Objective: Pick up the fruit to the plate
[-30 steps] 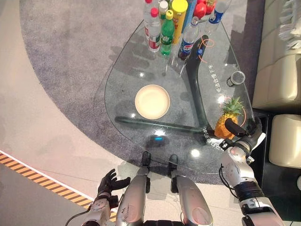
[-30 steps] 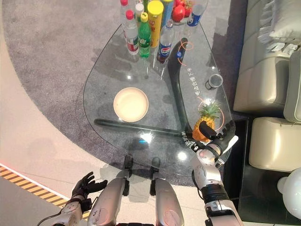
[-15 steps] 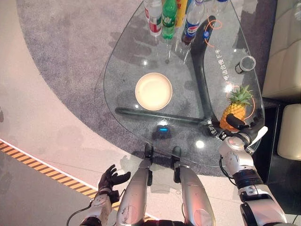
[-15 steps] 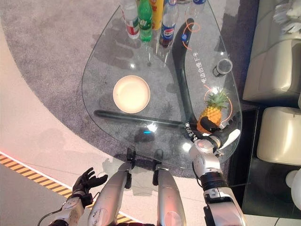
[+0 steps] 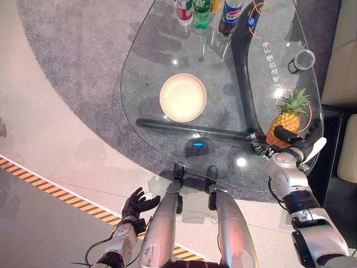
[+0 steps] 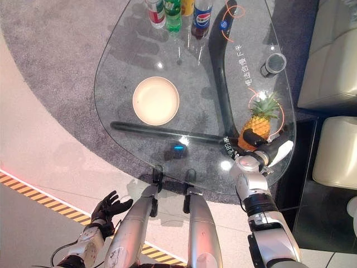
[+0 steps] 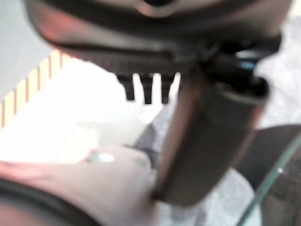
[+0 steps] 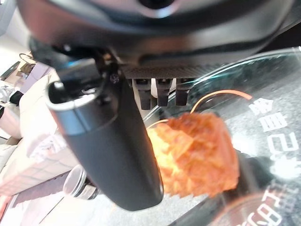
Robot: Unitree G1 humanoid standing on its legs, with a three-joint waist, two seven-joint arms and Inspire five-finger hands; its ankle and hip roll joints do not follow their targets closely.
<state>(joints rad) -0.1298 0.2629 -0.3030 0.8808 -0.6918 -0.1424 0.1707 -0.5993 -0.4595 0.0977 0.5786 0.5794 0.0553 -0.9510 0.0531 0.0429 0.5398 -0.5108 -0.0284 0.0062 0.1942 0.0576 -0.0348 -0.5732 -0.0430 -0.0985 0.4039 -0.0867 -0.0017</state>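
— Why is the right hand (image 5: 290,149) sitting so close to the pineapple (image 5: 287,119)?

— It is lining up a grasp — thumb and fingers are spreading wide beside the fruit, gripping nothing. The pineapple is standing on the glass table (image 5: 167,50), well apart from the plate (image 5: 183,97). The left hand (image 5: 136,204) is hanging relaxed, empty.

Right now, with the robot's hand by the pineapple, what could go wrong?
The pineapple stands upright near the glass table's right edge, with the right hand at its base. A clumsy squeeze could tip it or nudge it off the table.

The plate sits well to the left, past a dark bar under the glass, so it is a long carry. A loose hold might drop the fruit onto the glass.

The left hand hangs open below the table, probably too far away to help.
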